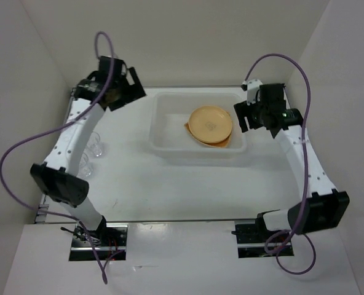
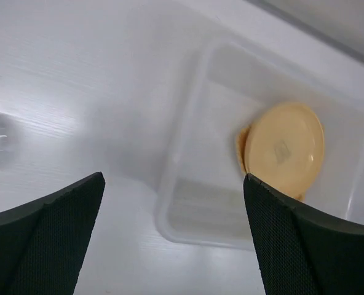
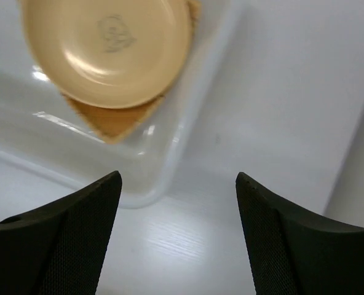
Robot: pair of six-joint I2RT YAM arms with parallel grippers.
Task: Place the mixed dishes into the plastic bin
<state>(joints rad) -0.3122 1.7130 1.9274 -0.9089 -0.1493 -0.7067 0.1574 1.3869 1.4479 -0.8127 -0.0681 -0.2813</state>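
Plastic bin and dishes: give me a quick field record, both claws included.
bin: plastic bin, far centre of table
in bin: orange-yellow plate stacked on tan plate
second orange plate: cannot tell, may be hidden in the stack
outside bin: far cup and near cup, on table beside left arm
left claw: open, empty
right claw: open, empty
remaining: both cups

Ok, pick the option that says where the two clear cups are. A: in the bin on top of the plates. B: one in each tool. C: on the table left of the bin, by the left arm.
C: the clear cups stand on the table beside the left arm, outside the plastic bin, which holds only plates.
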